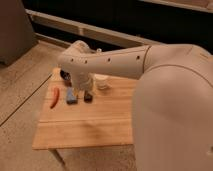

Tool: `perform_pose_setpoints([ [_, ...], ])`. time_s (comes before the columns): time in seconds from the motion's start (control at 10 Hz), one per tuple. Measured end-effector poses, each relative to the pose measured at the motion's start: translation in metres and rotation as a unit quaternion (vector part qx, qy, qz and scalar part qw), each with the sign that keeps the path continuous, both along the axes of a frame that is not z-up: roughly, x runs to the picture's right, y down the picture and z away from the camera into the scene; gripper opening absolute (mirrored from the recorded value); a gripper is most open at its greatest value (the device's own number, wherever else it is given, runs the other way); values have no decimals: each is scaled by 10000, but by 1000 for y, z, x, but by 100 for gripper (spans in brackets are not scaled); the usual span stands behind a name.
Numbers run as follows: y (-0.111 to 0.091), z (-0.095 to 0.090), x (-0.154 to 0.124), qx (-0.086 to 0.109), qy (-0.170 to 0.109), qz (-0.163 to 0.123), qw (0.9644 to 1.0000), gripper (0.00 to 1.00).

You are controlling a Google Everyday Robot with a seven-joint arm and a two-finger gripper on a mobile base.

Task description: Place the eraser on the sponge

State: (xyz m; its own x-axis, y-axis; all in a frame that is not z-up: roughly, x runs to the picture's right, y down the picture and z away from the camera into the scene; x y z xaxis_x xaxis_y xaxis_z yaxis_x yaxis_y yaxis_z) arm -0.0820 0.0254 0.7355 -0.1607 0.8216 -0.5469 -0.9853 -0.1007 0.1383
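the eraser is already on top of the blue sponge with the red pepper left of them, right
Not on top: the camera view shows the eraser lying on the table beside the sponge. The red pepper is left of them; the gripper moves well above both.
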Motion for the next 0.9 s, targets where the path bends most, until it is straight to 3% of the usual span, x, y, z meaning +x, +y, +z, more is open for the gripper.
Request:
perform_pose_setpoints([
  [0.2, 6, 20, 8, -173, 171, 285, 9993, 65],
  [0.4, 17, 44, 9, -459, 118, 490, 9977, 65],
  [0.7, 9, 69, 5, -591, -143, 286, 9977, 65],
  [0.9, -5, 76, 8, -552, -292, 78, 9980, 65],
])
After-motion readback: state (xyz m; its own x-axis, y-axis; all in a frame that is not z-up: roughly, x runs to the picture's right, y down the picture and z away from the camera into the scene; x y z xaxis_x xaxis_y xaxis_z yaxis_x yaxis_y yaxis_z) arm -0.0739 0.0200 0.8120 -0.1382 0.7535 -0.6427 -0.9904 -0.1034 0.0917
